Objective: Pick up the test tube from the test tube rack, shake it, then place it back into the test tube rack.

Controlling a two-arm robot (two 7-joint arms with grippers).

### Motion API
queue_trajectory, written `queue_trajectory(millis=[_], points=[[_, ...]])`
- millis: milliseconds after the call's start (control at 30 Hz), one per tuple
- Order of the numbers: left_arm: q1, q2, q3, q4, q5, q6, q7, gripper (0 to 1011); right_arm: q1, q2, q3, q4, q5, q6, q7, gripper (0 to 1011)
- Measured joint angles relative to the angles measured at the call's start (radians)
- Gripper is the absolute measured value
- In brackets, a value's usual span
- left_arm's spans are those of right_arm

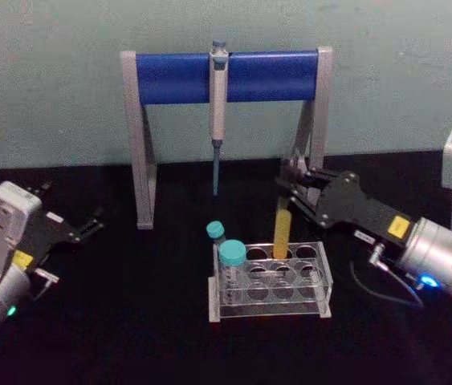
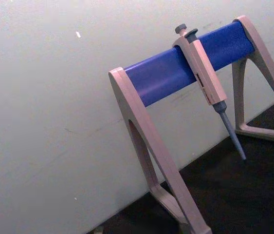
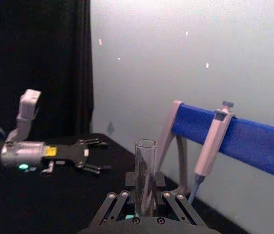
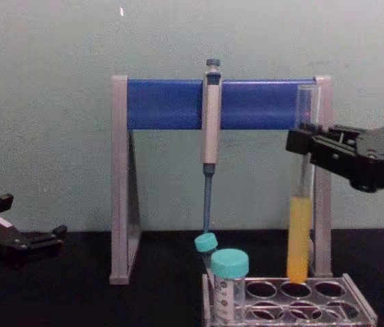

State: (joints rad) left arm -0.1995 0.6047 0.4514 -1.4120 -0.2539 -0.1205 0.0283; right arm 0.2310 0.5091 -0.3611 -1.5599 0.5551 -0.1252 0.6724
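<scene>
On the black table (image 1: 129, 321), against the pale wall, stands the tall grey stand (image 1: 185, 78) with its blue crossbar. The right gripper (image 1: 286, 188) reaches in from the right, in front of the stand's right leg, and its fingers are closed around the upper, empty part of the test tube (image 1: 282, 228). The left gripper (image 3: 98, 155) lies low at the table's left, well apart, fingers spread wide and holding nothing. The test tube rack (image 1: 270, 293) sits front and centre. The grey-blue pipette (image 1: 217, 88) hangs from the crossbar. The test tube is upright, its yellow-filled round bottom at the mouth of a back-row hole; whether it is seated I cannot tell. Two teal-capped tubes (image 1: 232, 255) stand at the rack's left end.
</scene>
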Motion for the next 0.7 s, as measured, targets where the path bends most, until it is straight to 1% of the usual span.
queue_trajectory(millis=[100,200,233,300,333,400,433,467,500,567,633,700], points=[[0.000,0.000,0.000,0.000,0.000,0.000,0.000,1001,-0.022,0.040,0.005,-0.028,0.017,0.011,0.006,232],[0.000,0.000,0.000,0.000,0.000,0.000,0.000,1001,-0.034,0.063,0.011,-0.045,0.022,0.020,0.004,232],[0.000,0.000,0.000,0.000,0.000,0.000,0.000,1001,-0.044,0.081,0.017,-0.058,0.024,0.026,-0.004,232],[0.000,0.000,0.000,0.000,0.000,0.000,0.000,1001,-0.056,0.097,0.024,-0.070,0.024,0.031,-0.018,232],[0.000,0.000,0.000,0.000,0.000,0.000,0.000,1001,-0.068,0.110,0.032,-0.081,0.022,0.034,-0.038,232],[0.000,0.000,0.000,0.000,0.000,0.000,0.000,1001,-0.079,0.120,0.041,-0.090,0.015,0.038,-0.059,232],[0.000,0.000,0.000,0.000,0.000,0.000,0.000,1001,-0.088,0.126,0.050,-0.096,0.006,0.041,-0.085,232],[0.000,0.000,0.000,0.000,0.000,0.000,0.000,1001,-0.091,0.128,0.055,-0.099,0.001,0.042,-0.096,232],[0.000,0.000,0.000,0.000,0.000,0.000,0.000,1001,-0.098,0.128,0.064,-0.103,-0.009,0.046,-0.122,232],[0.000,0.000,0.000,0.000,0.000,0.000,0.000,1001,-0.103,0.126,0.072,-0.106,-0.024,0.051,-0.153,232],[0.000,0.000,0.000,0.000,0.000,0.000,0.000,1002,-0.105,0.113,0.082,-0.108,-0.048,0.060,-0.194,232],[0.000,0.000,0.000,0.000,0.000,0.000,0.000,1001,-0.104,0.102,0.086,-0.108,-0.066,0.066,-0.220,232]])
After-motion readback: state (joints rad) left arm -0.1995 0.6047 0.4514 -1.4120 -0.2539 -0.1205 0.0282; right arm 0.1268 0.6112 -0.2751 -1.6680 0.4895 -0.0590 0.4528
